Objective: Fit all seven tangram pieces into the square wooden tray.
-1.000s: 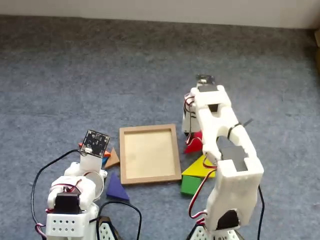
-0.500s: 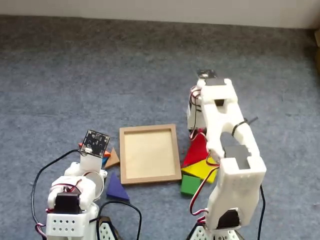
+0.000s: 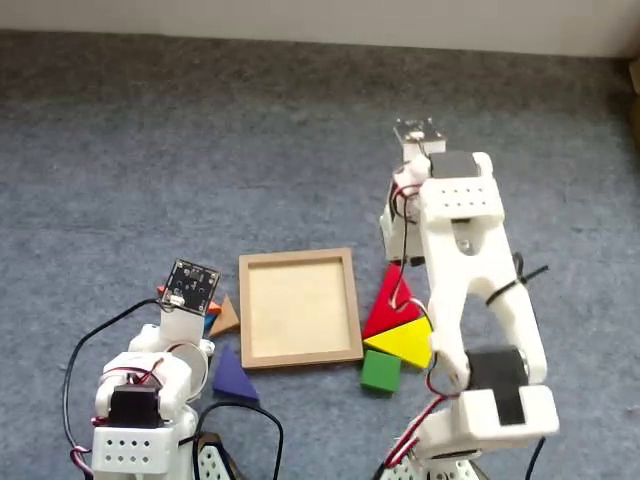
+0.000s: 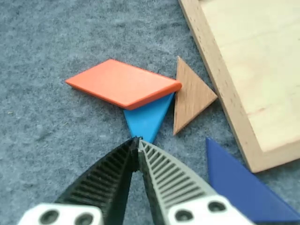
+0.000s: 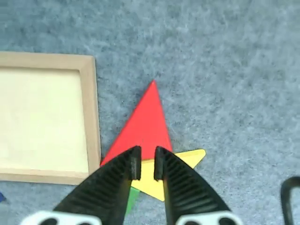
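Progress: 0 of 7 seated. All seven pieces lie on the grey carpet (image 3: 300,140) around the square wooden tray (image 3: 298,258), and its floor is bare.

Nearest the arm bases:
- Dark blue triangle (image 3: 232,376) at the tray's 7 o'clock, just off the corner.
- Green square (image 3: 381,370) at 5 o'clock.
- Yellow triangle (image 3: 403,340) at 4 o'clock, touching the green square.

Left gripper (image 4: 137,143): fingers pressed together, holding nothing. Tips sit at the point of the light blue triangle (image 4: 147,117).

Left cluster, at the tray's 9 o'clock:
- Plain wooden triangle (image 4: 190,96), just beside the rim.
- The light blue triangle beside it.
- Orange parallelogram (image 4: 123,84), overlapping the light blue triangle's wide end, farthest from the tray.

Red triangle (image 3: 392,300) at 3 o'clock, one corner close to the rim, its base against the yellow triangle.

Right gripper (image 5: 145,161): fingers a narrow gap apart, nothing between them. It hangs over the seam where red meets yellow.

Judgement: nothing has been placed. All seven picks and placements are left, and the two large triangles should probably go in first.
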Robot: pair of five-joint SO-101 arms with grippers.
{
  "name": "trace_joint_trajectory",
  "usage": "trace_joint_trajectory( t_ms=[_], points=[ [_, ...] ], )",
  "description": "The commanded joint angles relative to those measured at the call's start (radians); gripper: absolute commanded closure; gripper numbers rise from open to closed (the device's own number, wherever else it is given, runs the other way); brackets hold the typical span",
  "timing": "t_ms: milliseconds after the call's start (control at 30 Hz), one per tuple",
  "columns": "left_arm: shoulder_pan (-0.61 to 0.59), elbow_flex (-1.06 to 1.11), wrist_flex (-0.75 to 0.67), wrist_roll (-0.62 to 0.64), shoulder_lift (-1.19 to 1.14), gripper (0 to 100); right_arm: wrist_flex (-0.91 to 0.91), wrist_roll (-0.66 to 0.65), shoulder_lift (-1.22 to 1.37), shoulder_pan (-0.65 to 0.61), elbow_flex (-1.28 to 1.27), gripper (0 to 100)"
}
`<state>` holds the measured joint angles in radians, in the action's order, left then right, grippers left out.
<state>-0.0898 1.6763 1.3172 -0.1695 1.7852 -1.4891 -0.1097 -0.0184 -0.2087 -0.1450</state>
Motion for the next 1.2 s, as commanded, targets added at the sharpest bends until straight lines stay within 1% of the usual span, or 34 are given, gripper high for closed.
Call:
trace_joint_trajectory(
  t_ms=[0,100,167,333,400,467,600,700,800,1000,1067,1167],
  points=[
    [-0.008,0.021,0.005,-0.008,0.031,99,0.068,-0.031,-0.127,0.001,-0.113,94.4],
    [-0.008,0.021,0.005,-0.008,0.031,99,0.165,-0.025,-0.140,-0.018,-0.226,93.6],
    [-0.008,0.021,0.005,-0.008,0.031,99,0.223,-0.021,-0.140,-0.042,-0.283,89.5],
    [-0.008,0.021,0.005,-0.008,0.031,99,0.265,0.115,-0.140,-0.122,-0.338,72.0],
    [-0.008,0.021,0.005,-0.008,0.031,99,0.269,0.163,-0.140,-0.156,-0.340,68.3],
    [-0.008,0.021,0.005,-0.008,0.031,99,0.291,0.210,-0.139,-0.188,-0.349,66.9],
    [-0.008,0.021,0.005,-0.008,0.031,99,0.354,0.295,-0.094,-0.202,-0.397,66.4],
    [-0.008,0.021,0.005,-0.008,0.031,99,0.404,0.330,0.007,-0.199,-0.404,66.4],
    [-0.008,0.021,0.005,-0.008,0.031,99,0.400,0.342,0.131,-0.196,-0.404,66.6],
    [-0.008,0.021,0.005,-0.008,0.031,99,0.260,0.342,0.243,-0.176,-0.303,66.7],
    [-0.008,0.021,0.005,-0.008,0.031,99,0.231,0.342,0.252,-0.176,-0.282,69.6],
    [-0.008,0.021,0.005,-0.008,0.031,99,0.229,0.342,0.259,-0.176,-0.275,80.6]
  ],
)
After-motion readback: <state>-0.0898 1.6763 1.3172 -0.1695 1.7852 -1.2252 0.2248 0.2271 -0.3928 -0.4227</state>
